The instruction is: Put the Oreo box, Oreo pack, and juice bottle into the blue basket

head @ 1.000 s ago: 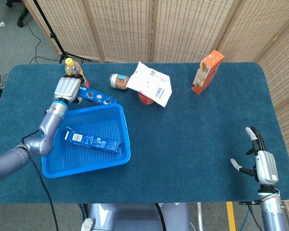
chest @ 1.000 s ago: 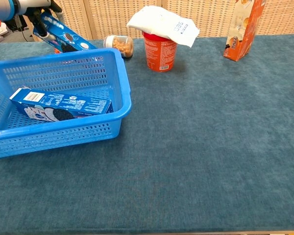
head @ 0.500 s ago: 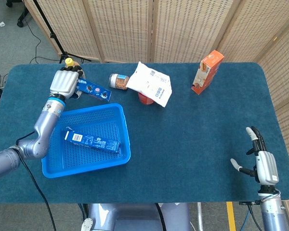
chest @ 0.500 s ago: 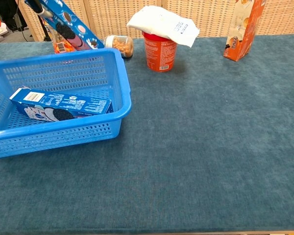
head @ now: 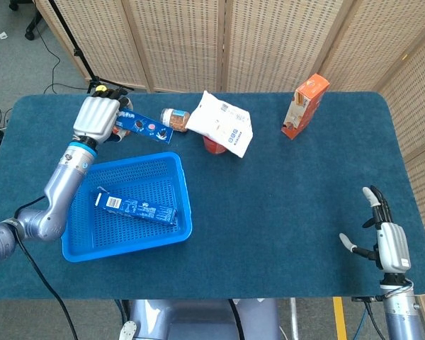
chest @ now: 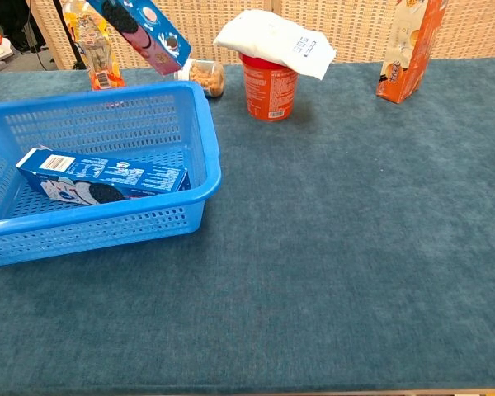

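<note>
Fingers of my left hand [head: 97, 118] were clamped on the Oreo pack [head: 147, 127], held above the table behind the blue basket [head: 186, 205]. Oreo box [head: 134, 207] lay inside it. Juice bottle [chest: 94, 51] stood behind. My right hand [head: 387, 243] held nothing, fingers apart.

A robot lab or recording studio is indicated, not a home. A bench [head: 283, 212] covered in dark blue carpet-like cloth is seen mid frame, backed along the top by woven folding screens [head: 269, 42] in wooden frames. Grey floor, loose black cables [head: 53, 53] and a black stand leg [head: 74, 42] are visible upper left. Yellow floor tape [head: 338, 319] is seen at the bottom right.
</note>
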Robot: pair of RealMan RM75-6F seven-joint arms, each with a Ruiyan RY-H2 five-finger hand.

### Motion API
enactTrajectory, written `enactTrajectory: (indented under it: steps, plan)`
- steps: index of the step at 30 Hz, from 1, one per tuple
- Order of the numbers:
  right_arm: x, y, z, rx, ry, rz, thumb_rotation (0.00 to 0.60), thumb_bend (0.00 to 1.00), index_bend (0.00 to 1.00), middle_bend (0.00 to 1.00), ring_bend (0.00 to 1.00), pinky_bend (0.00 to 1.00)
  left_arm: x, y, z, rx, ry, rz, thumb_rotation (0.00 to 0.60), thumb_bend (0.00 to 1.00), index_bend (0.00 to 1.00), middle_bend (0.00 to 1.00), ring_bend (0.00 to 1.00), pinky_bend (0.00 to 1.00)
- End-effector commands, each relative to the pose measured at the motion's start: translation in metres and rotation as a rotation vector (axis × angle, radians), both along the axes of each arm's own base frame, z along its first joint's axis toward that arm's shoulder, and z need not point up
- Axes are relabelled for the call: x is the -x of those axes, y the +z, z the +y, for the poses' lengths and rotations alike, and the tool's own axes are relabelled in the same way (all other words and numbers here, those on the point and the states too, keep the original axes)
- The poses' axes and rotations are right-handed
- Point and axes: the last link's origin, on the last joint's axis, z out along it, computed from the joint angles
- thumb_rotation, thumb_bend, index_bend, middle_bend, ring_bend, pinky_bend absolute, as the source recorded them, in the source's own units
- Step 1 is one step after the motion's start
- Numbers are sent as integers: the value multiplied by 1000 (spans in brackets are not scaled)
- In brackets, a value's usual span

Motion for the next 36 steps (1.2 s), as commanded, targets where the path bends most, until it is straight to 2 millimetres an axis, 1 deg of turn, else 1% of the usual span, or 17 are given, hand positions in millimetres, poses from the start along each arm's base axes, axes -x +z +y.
enactTrajectory:
  steps: [1, 6, 13, 16, 21, 25, 36]
  plan:
    - [0, 0, 0, -2, -1, -1, 600, 234, 0, 0, 0, 464, -11, 9, -8, -6, -41, -19, 600, 368, 630, 240, 200, 228]
    - [0, -1, 0, -6, -1, 2, 600, 234, 0, 0, 0, 464, -25, 10, -26, 28, -98, -53, 600, 363, 629, 240, 200, 228]
    - [0, -2, 0, -5, -1, 7, 600, 234, 0, 0, 0, 464, -43, 0, -60, 109, -194, -78, 600, 355, 629, 240, 199, 228]
    - [0, -2, 0, -4, -2, 7, 600, 234, 0, 0, 0, 464, -46, -4, -71, 136, -220, -80, 600, 353, 630, 240, 199, 228]
    - [1, -1, 1, -2, -4, 6, 600, 234, 0, 0, 0, 464, -43, -10, -85, 178, -226, -83, 600, 350, 629, 240, 199, 228]
    - [1, -1, 0, 2, -7, 4, 600, 234, 0, 0, 0, 464, -37, -12, -94, 208, -220, -73, 600, 347, 629, 240, 199, 228]
    - [1, -2, 1, -1, -8, 11, 600, 234, 0, 0, 0, 464, -17, -5, -108, 217, -205, -62, 600, 342, 629, 240, 199, 228]
